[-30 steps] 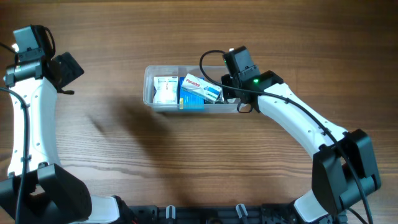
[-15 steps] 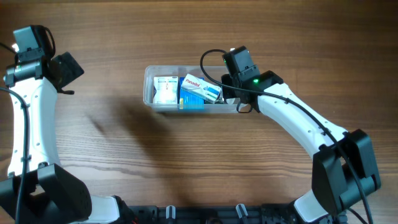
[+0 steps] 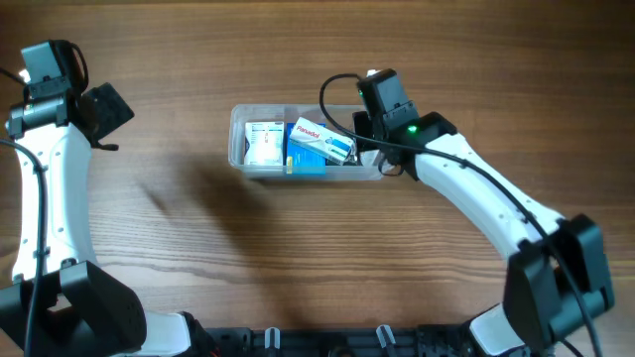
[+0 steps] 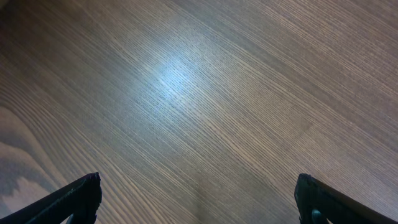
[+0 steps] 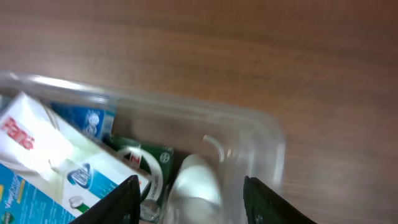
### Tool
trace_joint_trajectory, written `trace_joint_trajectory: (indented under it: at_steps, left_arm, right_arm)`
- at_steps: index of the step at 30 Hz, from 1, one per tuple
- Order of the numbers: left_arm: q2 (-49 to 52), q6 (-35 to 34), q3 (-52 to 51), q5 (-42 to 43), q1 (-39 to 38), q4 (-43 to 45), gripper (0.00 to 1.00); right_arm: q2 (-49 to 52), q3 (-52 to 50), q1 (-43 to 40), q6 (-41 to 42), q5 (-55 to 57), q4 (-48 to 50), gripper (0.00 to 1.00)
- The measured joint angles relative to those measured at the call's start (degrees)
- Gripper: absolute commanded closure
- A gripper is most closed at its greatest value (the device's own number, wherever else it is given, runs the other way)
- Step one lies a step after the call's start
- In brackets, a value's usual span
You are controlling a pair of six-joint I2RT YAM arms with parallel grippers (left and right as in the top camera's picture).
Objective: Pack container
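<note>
The clear plastic container (image 3: 238, 139) sits at the table's middle. It holds a white box (image 3: 263, 142), a blue-and-white Panadol box (image 3: 321, 141) lying tilted on top, and a blue box (image 3: 306, 165). In the right wrist view the container's rounded right end (image 5: 267, 149) shows, with the Panadol box (image 5: 43, 155), a green box (image 5: 155, 168) and a small clear bottle with a white cap (image 5: 196, 183) inside. My right gripper (image 5: 189, 202) is open just above that end, its fingers either side of the bottle. My left gripper (image 4: 199, 202) is open and empty over bare wood at the far left.
The wooden table (image 3: 198, 258) surrounds the container. The right arm (image 3: 476, 188) reaches in from the lower right; the left arm (image 3: 40, 169) stands along the left edge.
My right gripper has shifted slightly up and away from the container's right end. The left arm and the boxes have not moved.
</note>
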Motion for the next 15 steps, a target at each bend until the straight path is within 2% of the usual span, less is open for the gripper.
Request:
trace_joint_trajectory:
  at_steps: [3, 4, 7, 13, 15]
  left_arm:
    - [0.0, 0.0, 0.0, 0.0, 0.0, 0.0, 0.00]
    - [0.0, 0.0, 0.0, 0.0, 0.0, 0.0, 0.00]
    - [0.0, 0.0, 0.0, 0.0, 0.0, 0.0, 0.00]
    - [0.0, 0.0, 0.0, 0.0, 0.0, 0.0, 0.00]
    - [0.0, 0.0, 0.0, 0.0, 0.0, 0.0, 0.00]
  right_arm:
    - [-4.9, 2.0, 0.0, -1.6, 1.7, -0.3, 0.38]
    - [-7.3, 2.8, 0.0, -2.0, 1.9, -0.5, 0.32]
    - [-17.1, 4.0, 0.0, -2.7, 1.7, -2.4, 0.24]
    - [-40.2, 4.4, 0.0, -3.3, 1.7, -14.3, 0.00]
    - [-48.6, 4.5, 0.0, -3.1, 1.7, -19.4, 0.00]
